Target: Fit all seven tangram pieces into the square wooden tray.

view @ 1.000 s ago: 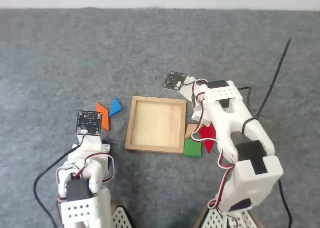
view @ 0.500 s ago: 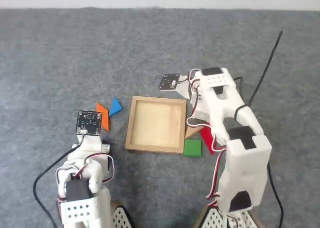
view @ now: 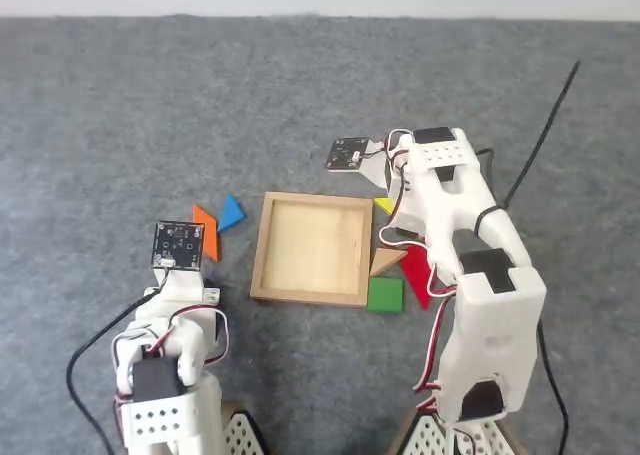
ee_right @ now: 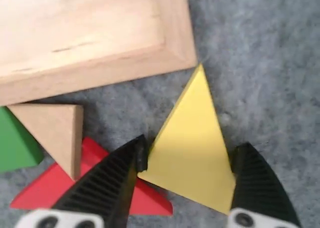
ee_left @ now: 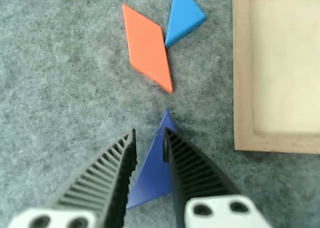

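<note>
Yellow triangle (ee_right: 190,123) spans the gap of the right gripper (ee_right: 192,150). Its jaws are spread wide, and a black finger (ee_right: 112,180) is beside each slanted edge, but the piece is not yet held. In the right wrist view it lies beside the red triangle (ee_right: 107,188), flat on the grey carpet (view: 120,105). One point of it aims at the near corner of the square wooden tray (ee_right: 100,62).

From the high view the yellow piece peeks out from under the right arm at about 2 o'clock of the tray (view: 258,255), just off its corner. Nothing lies inside the tray. A tan wooden triangle (view: 385,261) sits against the tray's outer edge at 4 o'clock. The green square (view: 385,294) is just past it at 5 o'clock, near the tray's corner. The red triangle lies beside those two, farther from the tray.

The left gripper (ee_left: 150,134) has its ribbed jaws only narrowly apart, with a slim gap between the tips. It hangs directly over a dark blue triangle (ee_left: 152,173) lying flat on the carpet, whose tip pokes out beyond the fingertips. I cannot tell whether the fingers touch the piece.

An orange parallelogram (ee_left: 147,47) and a light blue triangle (ee_left: 184,15) lie beyond it, touching at one corner. In the high view both sit at about 9 to 10 o'clock of the tray, apart from its rim.
</note>
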